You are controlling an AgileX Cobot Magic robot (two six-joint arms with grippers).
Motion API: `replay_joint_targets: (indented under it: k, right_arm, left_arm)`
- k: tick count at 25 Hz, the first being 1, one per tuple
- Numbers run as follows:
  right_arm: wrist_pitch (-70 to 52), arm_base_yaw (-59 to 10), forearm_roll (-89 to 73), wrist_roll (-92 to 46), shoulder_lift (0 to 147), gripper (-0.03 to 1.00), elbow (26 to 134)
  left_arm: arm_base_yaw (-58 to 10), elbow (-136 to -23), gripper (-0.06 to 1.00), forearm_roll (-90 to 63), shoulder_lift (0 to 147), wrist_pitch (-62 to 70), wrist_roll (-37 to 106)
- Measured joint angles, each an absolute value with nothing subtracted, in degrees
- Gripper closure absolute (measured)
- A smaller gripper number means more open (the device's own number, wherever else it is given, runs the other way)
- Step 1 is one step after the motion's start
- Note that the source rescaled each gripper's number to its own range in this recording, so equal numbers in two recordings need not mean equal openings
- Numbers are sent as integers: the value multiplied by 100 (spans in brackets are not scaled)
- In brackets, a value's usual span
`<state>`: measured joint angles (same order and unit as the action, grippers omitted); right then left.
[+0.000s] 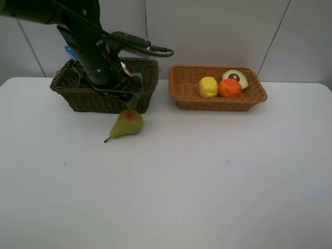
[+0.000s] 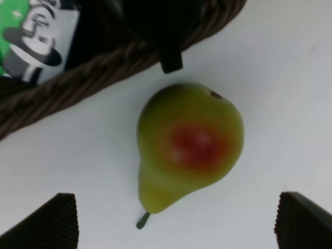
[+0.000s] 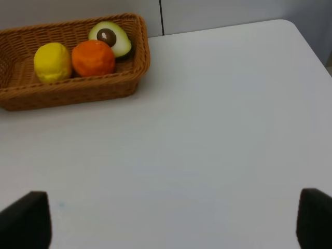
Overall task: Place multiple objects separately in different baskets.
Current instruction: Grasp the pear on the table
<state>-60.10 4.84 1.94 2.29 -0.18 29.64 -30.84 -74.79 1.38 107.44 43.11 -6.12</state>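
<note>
A green pear (image 1: 127, 123) with a red blush lies on the white table, just in front of the dark olive-brown basket (image 1: 83, 98). My left gripper (image 1: 130, 98) hangs directly over it. In the left wrist view the pear (image 2: 189, 148) sits between the wide-apart fingertips (image 2: 52, 223), untouched, so my left gripper (image 2: 176, 228) is open. A printed green-and-white box (image 2: 36, 36) stands inside the dark basket (image 2: 78, 78). The light orange-tan basket (image 1: 181, 96) holds a lemon (image 1: 208, 86), an orange (image 1: 229, 87) and an avocado half (image 1: 236, 78). My right gripper (image 3: 168, 223) is open over bare table.
The left arm (image 1: 93, 46) leans over the dark basket and hides much of its inside. In the right wrist view the light basket (image 3: 78, 91) lies well ahead of the fingers. A grey wall runs behind both baskets.
</note>
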Motion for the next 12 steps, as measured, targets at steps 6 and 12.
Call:
replay_joint_targets:
  k: [6,12]
  right_arm:
    - [-6010,484,194,229,-18,-3,2964]
    - [-6010,484,194,229,-18,-3,2964]
  left_arm:
    - [-3084,-7465,-6,-136,11111,4034,-227]
    - [-3084,-7394,-6,-177,11376,3808,0]
